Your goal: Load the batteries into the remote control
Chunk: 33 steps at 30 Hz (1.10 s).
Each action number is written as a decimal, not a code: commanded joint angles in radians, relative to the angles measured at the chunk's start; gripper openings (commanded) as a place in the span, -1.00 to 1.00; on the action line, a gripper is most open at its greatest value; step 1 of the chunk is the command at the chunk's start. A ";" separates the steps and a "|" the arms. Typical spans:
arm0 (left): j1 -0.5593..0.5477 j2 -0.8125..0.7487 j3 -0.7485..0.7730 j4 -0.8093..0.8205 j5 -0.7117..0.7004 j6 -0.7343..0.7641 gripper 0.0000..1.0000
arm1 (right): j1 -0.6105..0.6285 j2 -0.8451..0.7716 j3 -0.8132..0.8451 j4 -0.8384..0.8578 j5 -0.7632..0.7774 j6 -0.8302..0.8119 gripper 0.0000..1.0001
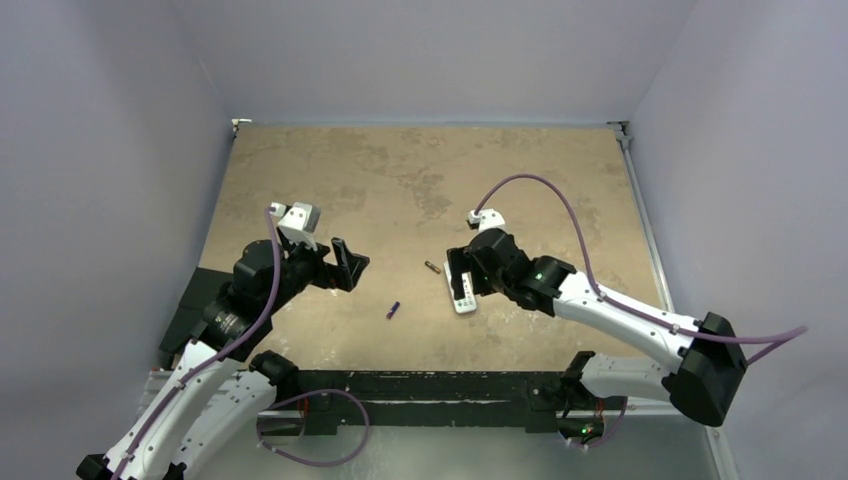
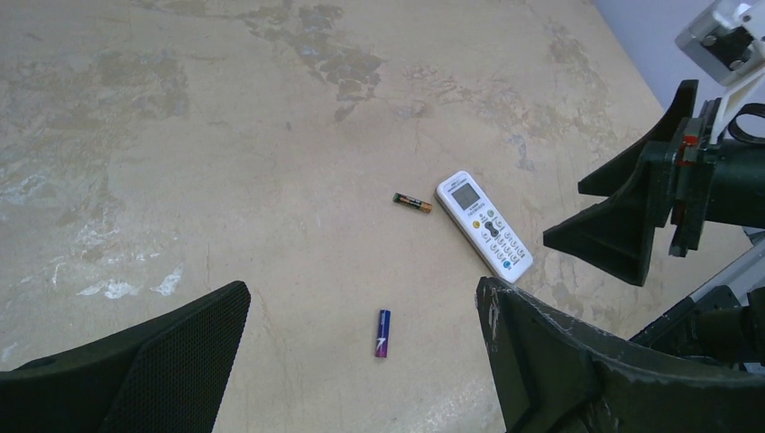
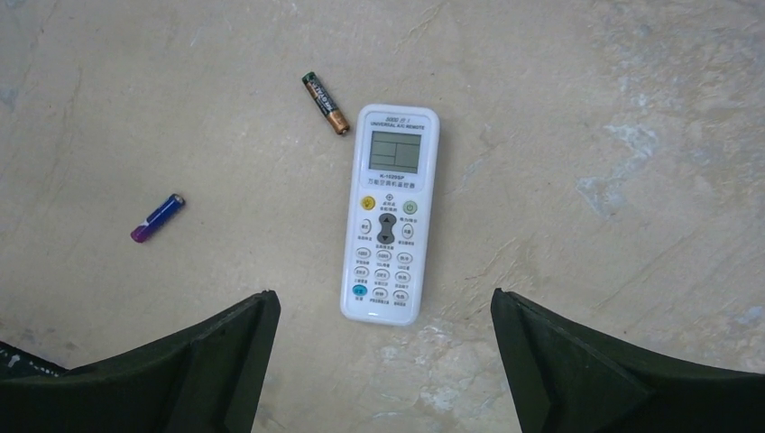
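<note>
White remote (image 3: 390,215), purple battery (image 3: 157,217), brown battery (image 3: 325,91), one each; left pincer (image 2: 363,293), right pincer (image 3: 383,302) wide.

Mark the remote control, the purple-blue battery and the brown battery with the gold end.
remote control (image 3: 390,216): right wrist view, middle of its button face.
purple-blue battery (image 3: 157,217): right wrist view, middle of its body.
brown battery (image 3: 325,103): right wrist view, middle of its body.

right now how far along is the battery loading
Nothing looks done: the purple battery and the brown battery lie loose on the table near the remote control, which is buttons up. In hand: nothing; left claw and right claw are open, empty. Left: flipping, loading both.
</note>
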 commanded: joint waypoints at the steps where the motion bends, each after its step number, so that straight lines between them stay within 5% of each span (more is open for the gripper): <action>1: 0.005 -0.004 0.014 0.035 0.013 -0.009 0.96 | 0.001 0.047 -0.013 0.084 -0.027 0.026 0.97; 33: 0.005 -0.023 0.014 0.035 0.021 -0.009 0.96 | 0.001 0.356 0.040 0.159 0.022 0.123 0.85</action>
